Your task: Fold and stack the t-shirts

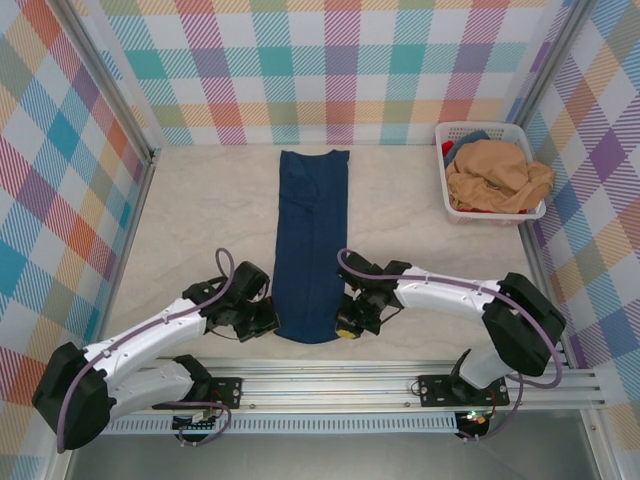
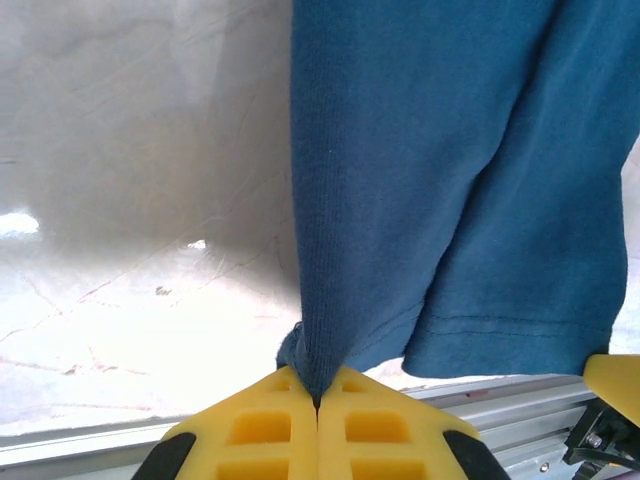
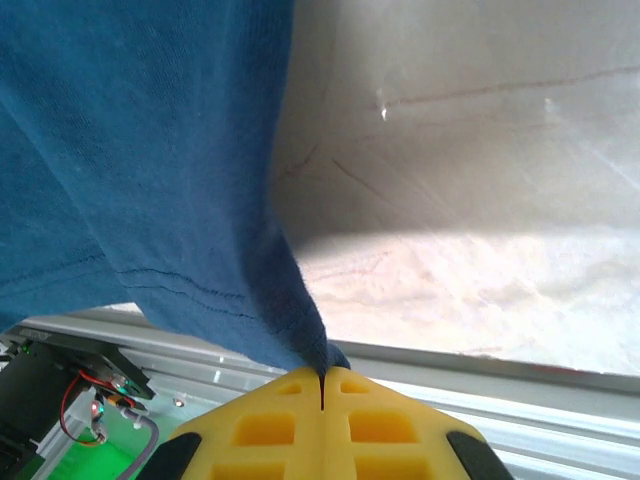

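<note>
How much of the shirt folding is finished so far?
Done: the navy t-shirt lies on the table, already folded into a long narrow strip. In hand: the left gripper and right gripper are each shut on a near hem corner, likely for the next fold. Left: finishing that fold, then the tan-orange t-shirt, crumpled in the basket, and stacking.

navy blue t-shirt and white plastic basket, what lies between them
Bare pale tabletop, seen in the top view, separates the dark navy blue t-shirt from the white slotted plastic basket.
</note>
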`<state>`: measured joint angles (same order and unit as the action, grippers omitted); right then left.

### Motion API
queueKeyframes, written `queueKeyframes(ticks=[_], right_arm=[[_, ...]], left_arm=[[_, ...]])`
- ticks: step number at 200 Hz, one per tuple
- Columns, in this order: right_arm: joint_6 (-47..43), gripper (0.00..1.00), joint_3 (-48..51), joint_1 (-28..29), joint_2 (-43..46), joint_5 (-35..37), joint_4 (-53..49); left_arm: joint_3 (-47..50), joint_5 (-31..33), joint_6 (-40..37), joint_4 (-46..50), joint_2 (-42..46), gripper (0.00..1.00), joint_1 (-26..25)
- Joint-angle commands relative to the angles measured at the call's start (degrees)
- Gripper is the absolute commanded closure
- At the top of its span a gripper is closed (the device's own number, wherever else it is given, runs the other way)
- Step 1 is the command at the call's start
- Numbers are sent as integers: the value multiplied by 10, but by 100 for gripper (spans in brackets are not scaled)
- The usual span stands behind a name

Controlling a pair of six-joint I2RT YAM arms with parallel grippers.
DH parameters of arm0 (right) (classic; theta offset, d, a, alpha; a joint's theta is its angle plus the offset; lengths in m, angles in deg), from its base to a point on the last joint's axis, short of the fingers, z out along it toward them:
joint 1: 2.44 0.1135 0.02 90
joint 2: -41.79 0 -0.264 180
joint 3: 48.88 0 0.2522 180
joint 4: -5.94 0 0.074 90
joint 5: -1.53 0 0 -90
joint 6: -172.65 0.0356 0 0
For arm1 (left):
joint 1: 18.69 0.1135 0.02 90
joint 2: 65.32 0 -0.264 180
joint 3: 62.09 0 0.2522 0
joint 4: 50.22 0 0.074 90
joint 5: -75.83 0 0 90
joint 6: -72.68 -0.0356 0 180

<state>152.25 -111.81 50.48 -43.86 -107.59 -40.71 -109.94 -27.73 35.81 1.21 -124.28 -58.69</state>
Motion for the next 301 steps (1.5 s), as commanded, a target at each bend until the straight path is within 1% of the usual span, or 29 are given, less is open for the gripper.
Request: queueKeyframes(ticks=[1,28,68,86,110,176,200,263,301], right_arm=[[-1,100,6,3,17,-11,-25],[4,100,-13,-4,25,2,-33],[-14,100,-68,-41,15,13,-67],[-32,100,-102,-62,-2,10,-78],[-59,100,-151,-90,-35,4,-89],[-107,100,-278,-165,-135,-15,-104],[-120,100,-330,-182,-166,-13,-123],[-138,100,-427,-231,-235,-9,-143],[-140,100,-475,-254,-285,-16,-135]], left_arm=[[-28,24,1,38,35,100,-5],[-45,43,14,38,49,100,-5],[-85,57,14,35,1,100,5],[-102,60,13,29,-20,100,23],[-128,61,1,24,-48,100,59],[-214,36,-35,-15,-166,100,141],[-256,34,-48,-21,-214,100,157],[-376,40,-76,-24,-338,100,193],[-436,40,-86,-34,-414,100,212]])
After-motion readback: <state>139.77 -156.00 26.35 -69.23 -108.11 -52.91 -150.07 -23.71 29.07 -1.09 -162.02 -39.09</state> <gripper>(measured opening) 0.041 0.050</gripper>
